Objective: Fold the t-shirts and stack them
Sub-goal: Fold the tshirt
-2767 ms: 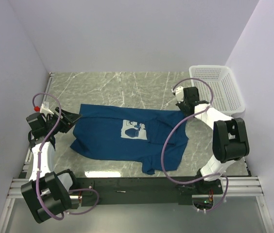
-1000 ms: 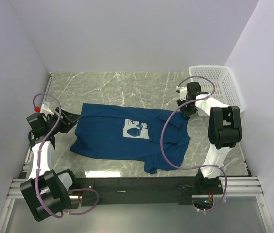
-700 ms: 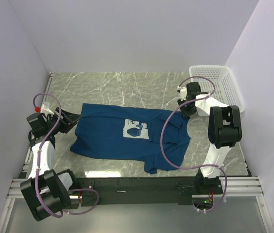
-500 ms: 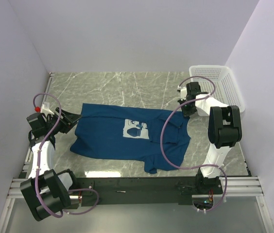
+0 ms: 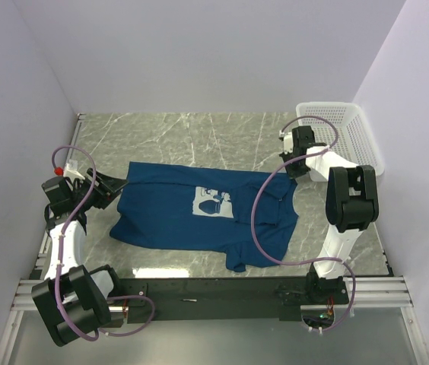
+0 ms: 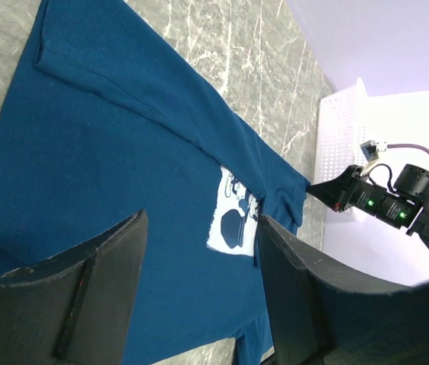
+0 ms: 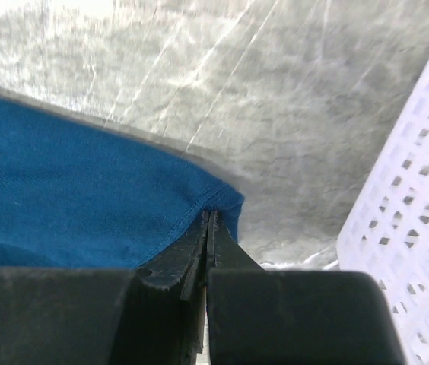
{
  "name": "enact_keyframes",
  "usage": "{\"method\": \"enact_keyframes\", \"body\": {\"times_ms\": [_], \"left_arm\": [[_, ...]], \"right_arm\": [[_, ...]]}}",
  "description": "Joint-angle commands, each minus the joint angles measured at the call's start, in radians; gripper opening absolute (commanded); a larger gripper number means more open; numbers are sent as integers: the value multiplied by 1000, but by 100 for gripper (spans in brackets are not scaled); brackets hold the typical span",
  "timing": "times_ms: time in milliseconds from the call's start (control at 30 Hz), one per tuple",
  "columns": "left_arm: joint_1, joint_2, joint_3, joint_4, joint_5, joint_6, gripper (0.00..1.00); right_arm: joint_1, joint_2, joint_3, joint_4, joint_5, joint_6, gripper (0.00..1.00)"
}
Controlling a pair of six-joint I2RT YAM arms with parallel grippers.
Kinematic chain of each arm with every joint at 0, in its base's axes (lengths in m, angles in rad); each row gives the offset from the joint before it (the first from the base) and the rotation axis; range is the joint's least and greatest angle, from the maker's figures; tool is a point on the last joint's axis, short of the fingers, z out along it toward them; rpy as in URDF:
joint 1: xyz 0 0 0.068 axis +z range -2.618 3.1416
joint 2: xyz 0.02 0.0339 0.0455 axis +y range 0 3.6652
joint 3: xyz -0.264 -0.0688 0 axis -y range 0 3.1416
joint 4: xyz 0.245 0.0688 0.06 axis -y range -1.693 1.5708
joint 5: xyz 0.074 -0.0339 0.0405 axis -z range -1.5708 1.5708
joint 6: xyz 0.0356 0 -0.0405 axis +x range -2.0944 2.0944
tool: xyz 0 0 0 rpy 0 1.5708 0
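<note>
A dark blue t-shirt (image 5: 176, 213) with a white-and-blue chest print (image 5: 209, 204) lies spread on the marble table. Its right part is bunched near the table's front. My right gripper (image 5: 284, 174) is at the shirt's far right corner, shut on the hem; the wrist view shows the t-shirt (image 7: 85, 198) pinched at the right gripper's (image 7: 209, 218) tip. My left gripper (image 5: 120, 184) hovers open at the shirt's left edge. In the left wrist view the left gripper's (image 6: 199, 228) black fingers (image 6: 100, 274) frame the t-shirt (image 6: 123, 152), holding nothing.
A white plastic mesh basket (image 5: 340, 137) stands at the table's far right corner, also seen as the basket (image 7: 412, 190) beside my right gripper. White walls close in the table on three sides. The arms' bases and a black rail (image 5: 214, 293) run along the near edge.
My right gripper has closed onto the shirt's right corner hem. The left arm and the shirt have barely moved.
</note>
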Motion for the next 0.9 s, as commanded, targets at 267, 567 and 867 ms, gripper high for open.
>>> {"method": "enact_keyframes", "body": {"times_ms": [267, 567, 867], "left_arm": [[-3, 1, -4, 37, 19, 3, 65], [-3, 1, -4, 39, 21, 3, 65], [-3, 5, 5, 24, -20, 5, 65]], "right_arm": [[-4, 19, 111, 54, 72, -17, 0], [-3, 16, 106, 45, 75, -39, 28], [63, -69, 172, -97, -125, -88, 31]]}}
